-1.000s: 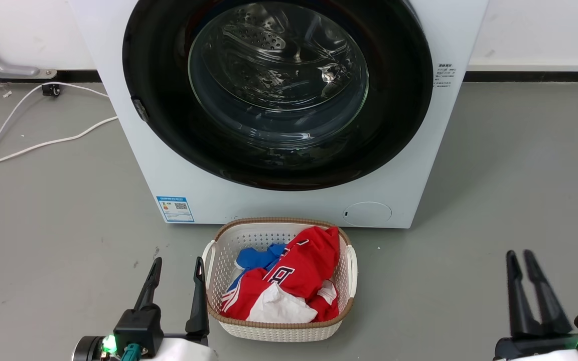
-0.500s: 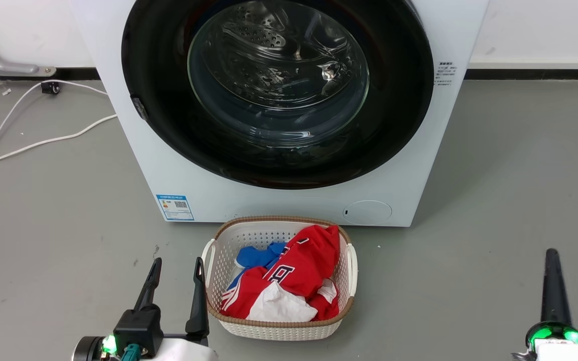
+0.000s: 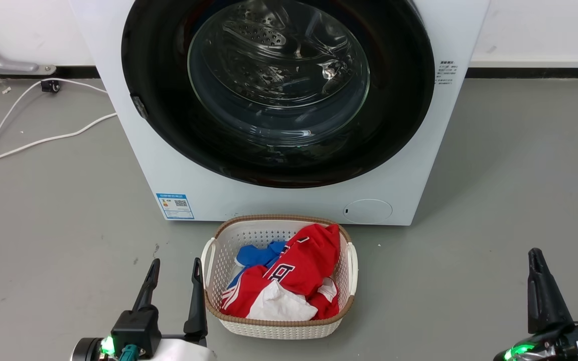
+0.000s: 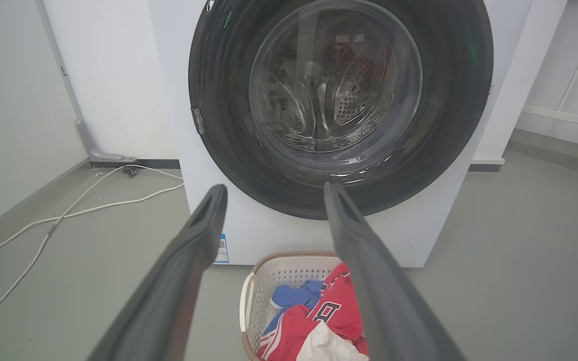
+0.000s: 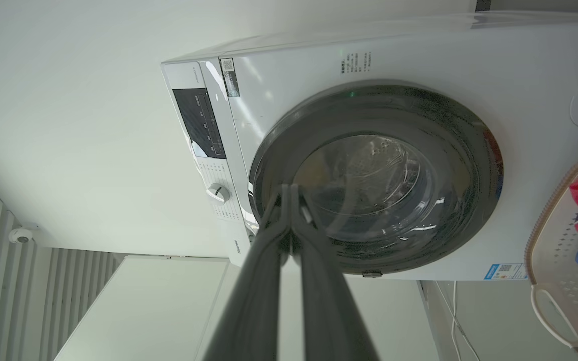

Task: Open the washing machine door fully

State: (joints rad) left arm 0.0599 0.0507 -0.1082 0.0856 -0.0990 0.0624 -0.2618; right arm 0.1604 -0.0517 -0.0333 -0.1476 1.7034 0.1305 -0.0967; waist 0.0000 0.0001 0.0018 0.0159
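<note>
Two grippers, both empty, both well short of the work: your left gripper [image 3: 176,263] has its fingers spread with nothing between them; your right gripper [image 3: 536,256] has its fingers pressed together on nothing, as the right wrist view shows. Just beside the left gripper's inner finger sits the laundry basket [image 3: 353,260], heaped with clothes [image 3: 299,273]; reach forward carelessly and a finger or forearm could clip its rim and shove it against the machine. Far beyond both sets of fingertips, the washing machine door [image 3: 279,90] is shut flush in the white front; a small tab [image 3: 139,107] on its rim lies ahead of the left fingers, so the door probably swings rightward above the basket. That rim is glossy; pinched-together fingers would likely slide off it, and pulling at the wrong edge would fight the hinge. Out past the left fingers' outer side a white cable [image 3: 43,143] trails on the floor; steer wide and a wheel could snag it.
</note>
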